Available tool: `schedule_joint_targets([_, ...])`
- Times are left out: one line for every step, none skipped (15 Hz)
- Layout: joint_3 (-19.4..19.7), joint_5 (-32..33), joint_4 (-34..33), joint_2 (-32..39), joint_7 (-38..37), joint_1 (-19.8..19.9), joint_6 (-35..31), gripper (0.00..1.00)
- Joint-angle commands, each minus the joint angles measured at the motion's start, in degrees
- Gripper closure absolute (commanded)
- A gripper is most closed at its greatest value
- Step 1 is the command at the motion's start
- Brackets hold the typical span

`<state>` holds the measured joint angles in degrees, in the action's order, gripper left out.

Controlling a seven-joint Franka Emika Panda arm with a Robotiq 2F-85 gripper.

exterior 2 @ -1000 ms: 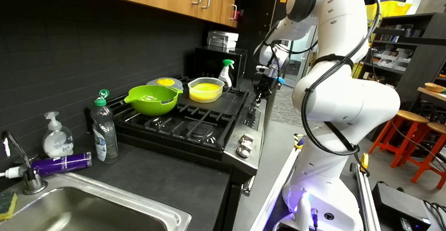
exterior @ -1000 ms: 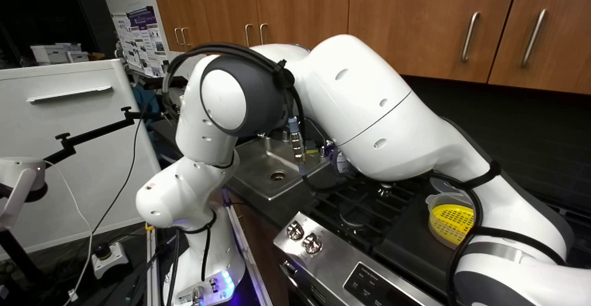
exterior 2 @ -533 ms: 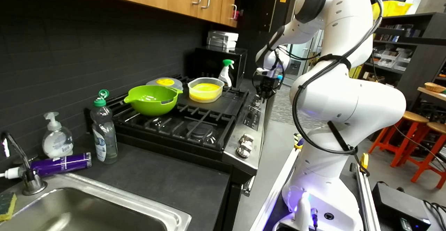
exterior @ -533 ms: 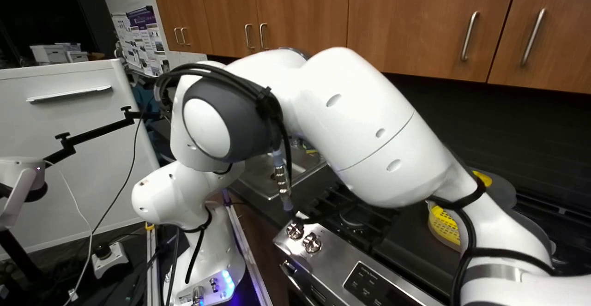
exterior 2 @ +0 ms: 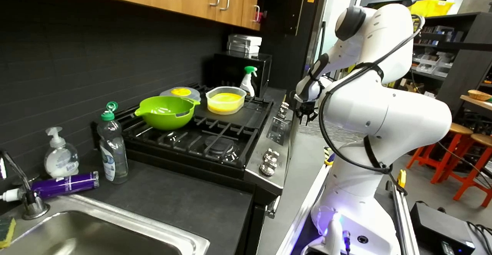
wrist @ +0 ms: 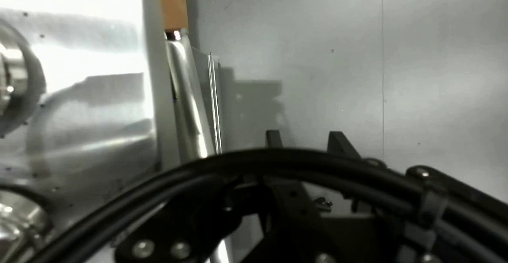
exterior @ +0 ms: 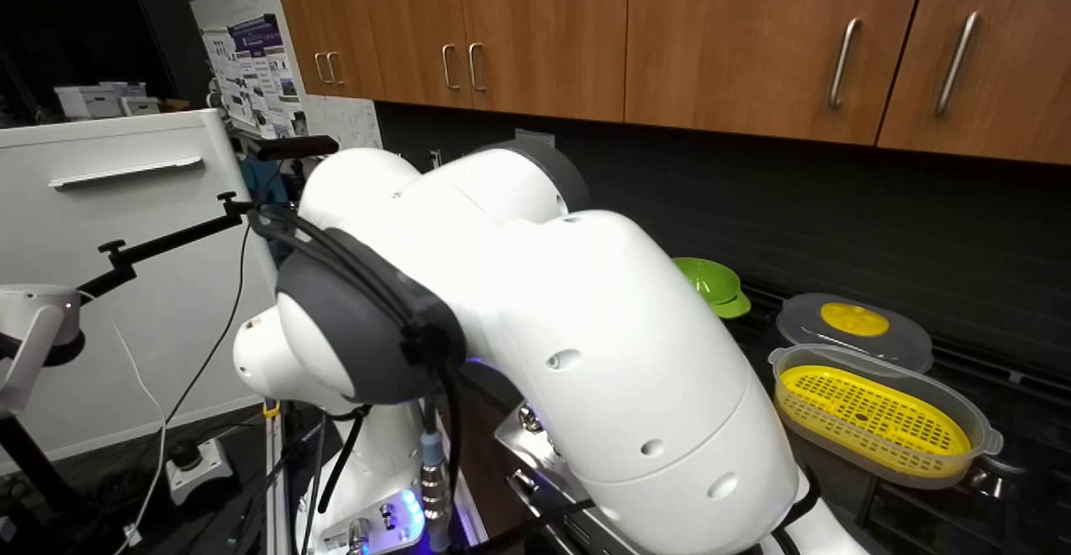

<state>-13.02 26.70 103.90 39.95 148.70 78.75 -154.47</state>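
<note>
- Hanging near the front edge of the stove, my gripper had its jaws partly apart: between the fingertips I could see a modest gap, filled only by the view of the floor.
- The nearest thing was the oven handle, a smooth, rounded metal bar; in the wrist view the fingertips were beside it, with some space between.
- A black cable, blurred, curved across this view and hid a part of the gripper.
- Farther left in this view, the flat, very shiny steel panel carried round metal knobs.
- The floor was smooth and grey, with one thin straight seam and a dark shadow.
- On the stove stood a glossy green bowl with a spout, and a translucent oval container with a yellow, perforated insert inside.
- In an exterior view the white arm rose from its base, was bent at the top and sloped down, so my gripper pointed downward.
</note>
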Motion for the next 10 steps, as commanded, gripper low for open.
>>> schedule_joint_targets([-0.09, -0.03, -0.15, -0.06, 0.0, -0.16, 0.05, 0.57])
schedule_joint_targets([-0.18, -0.09, -0.17, -0.28, -0.02, -0.47, 0.14, 0.51])
schedule_joint_targets([4.49, -6.54, -0.08, -1.8, 0.91, -5.01, 1.74, 0.26])
schedule_joint_targets([4.27, -10.5, -0.35, -2.5, -0.35, -4.9, 5.52, 0.26])
schedule_joint_targets([5.93, -13.21, 0.58, -4.3, -1.21, -5.5, 7.13, 0.23])
schedule_joint_targets([7.58, -15.54, 0.9, -5.44, -2.02, -6.21, 9.01, 0.19])
schedule_joint_targets([9.18, -17.6, 1.47, -6.69, -3.21, -6.82, 9.61, 0.12])
schedule_joint_targets([11.19, -18.86, 2.06, -8.44, -4.27, -7.43, 11.0, 0.06])
schedule_joint_targets([12.29, -20.25, 2.76, -9.93, -4.15, -7.13, 10.45, 0.0])
schedule_joint_targets([13.45, -21.22, 3.21, -11.64, -3.46, -6.84, 10.64, 0.0])
